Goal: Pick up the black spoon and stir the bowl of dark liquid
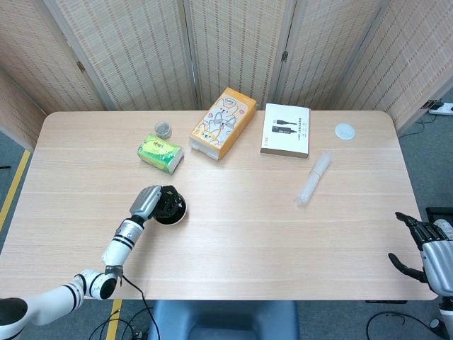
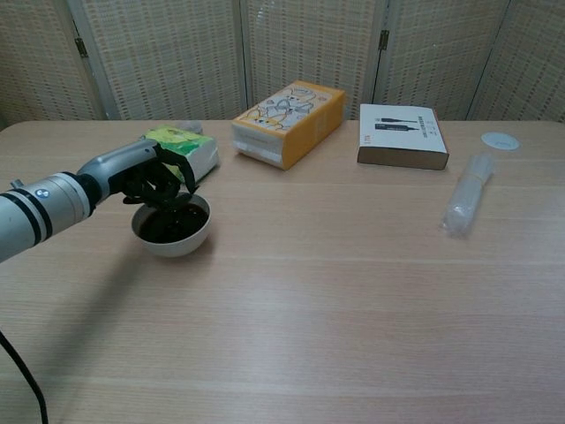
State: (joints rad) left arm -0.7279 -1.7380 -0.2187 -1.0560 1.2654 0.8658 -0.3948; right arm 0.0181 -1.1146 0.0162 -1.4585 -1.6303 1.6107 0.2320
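Note:
A white bowl (image 2: 173, 244) of dark liquid (image 2: 175, 225) stands on the left part of the table, also visible in the head view as the bowl (image 1: 175, 214). My left hand (image 2: 155, 180) hovers over the bowl's far-left rim, its dark fingers curled around the black spoon (image 2: 176, 206), whose lower end dips into the liquid. From above, the left hand (image 1: 157, 202) covers much of the bowl and hides the spoon. My right hand (image 1: 427, 249) hangs beyond the table's right edge with its fingers apart, holding nothing.
A green packet (image 1: 160, 153) lies just behind the bowl, with a small jar (image 1: 163, 129) further back. An orange box (image 1: 223, 122), a black-and-white box (image 1: 286, 130), a clear plastic sleeve (image 1: 314, 177) and a white lid (image 1: 345, 131) occupy the far side.

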